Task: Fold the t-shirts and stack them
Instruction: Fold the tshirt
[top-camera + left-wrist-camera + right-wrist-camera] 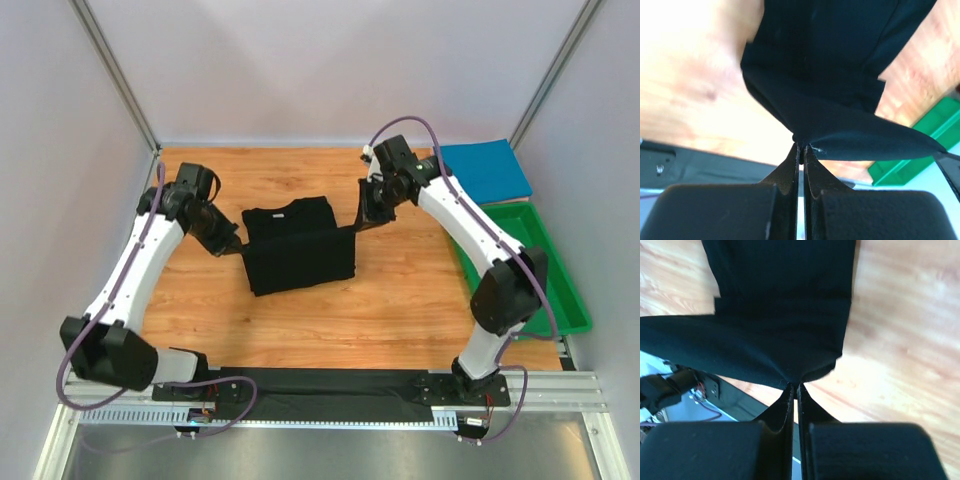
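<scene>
The black t-shirt [295, 245] lies partly folded in the middle of the wooden table, its near half lifted as a flap. My left gripper [236, 243] is shut on the flap's left corner; in the left wrist view the black cloth [840, 100] is pinched at my gripper [801, 146]. My right gripper [358, 226] is shut on the flap's right corner; the right wrist view shows the cloth [780, 315] pinched at my gripper [794, 385]. A teal-blue t-shirt [488, 170] lies folded at the far right. The reddish shirt is mostly hidden by my right arm.
A green plastic tray [560, 290] lies along the table's right edge, also seen in the left wrist view [920, 150]. A black strip [330, 385] runs along the near edge between the arm bases. Grey walls enclose the table.
</scene>
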Robot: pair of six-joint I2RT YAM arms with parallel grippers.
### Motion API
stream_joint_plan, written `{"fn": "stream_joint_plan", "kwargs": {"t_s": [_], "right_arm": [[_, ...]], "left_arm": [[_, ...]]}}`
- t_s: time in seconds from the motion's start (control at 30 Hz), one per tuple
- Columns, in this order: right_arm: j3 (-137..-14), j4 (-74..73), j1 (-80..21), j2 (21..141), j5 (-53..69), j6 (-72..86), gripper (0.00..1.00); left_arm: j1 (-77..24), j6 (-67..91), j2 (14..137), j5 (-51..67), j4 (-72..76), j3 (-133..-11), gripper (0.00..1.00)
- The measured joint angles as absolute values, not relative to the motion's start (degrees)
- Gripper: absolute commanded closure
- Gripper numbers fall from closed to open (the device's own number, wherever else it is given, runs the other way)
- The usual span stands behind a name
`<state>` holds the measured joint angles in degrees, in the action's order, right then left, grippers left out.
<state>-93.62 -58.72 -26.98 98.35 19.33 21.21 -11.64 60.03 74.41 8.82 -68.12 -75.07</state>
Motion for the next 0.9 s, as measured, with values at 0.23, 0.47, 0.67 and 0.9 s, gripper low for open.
{"fn": "stream_joint_plan", "kwargs": {"t_s": [0.23, 0.47, 0.67, 0.9], "right_arm": [[-115.59, -61.01, -25.78, 113.86, 20.38, 19.18, 1.00], [-124.33, -56.82, -25.15, 122.26, 21.02, 19.70, 1.00], [-125.73, -48.66, -24.82, 127.17, 21.56, 21.58, 1.00], [-127.39, -40.66, -24.51, 134.10, 21.37, 22.96, 1.00]], "left_arm": [[-6.02, 55.75, 87.90, 8.91, -66.72, -86.67, 1.00], [-2.66, 52.93, 101.60, 9.56, -64.75, -101.21, 1.00], [-0.95, 51.92, 107.96, 11.20, -61.89, -104.33, 1.00], [0.73, 50.57, 117.16, 15.31, -53.91, -106.45, 1.00]]}}
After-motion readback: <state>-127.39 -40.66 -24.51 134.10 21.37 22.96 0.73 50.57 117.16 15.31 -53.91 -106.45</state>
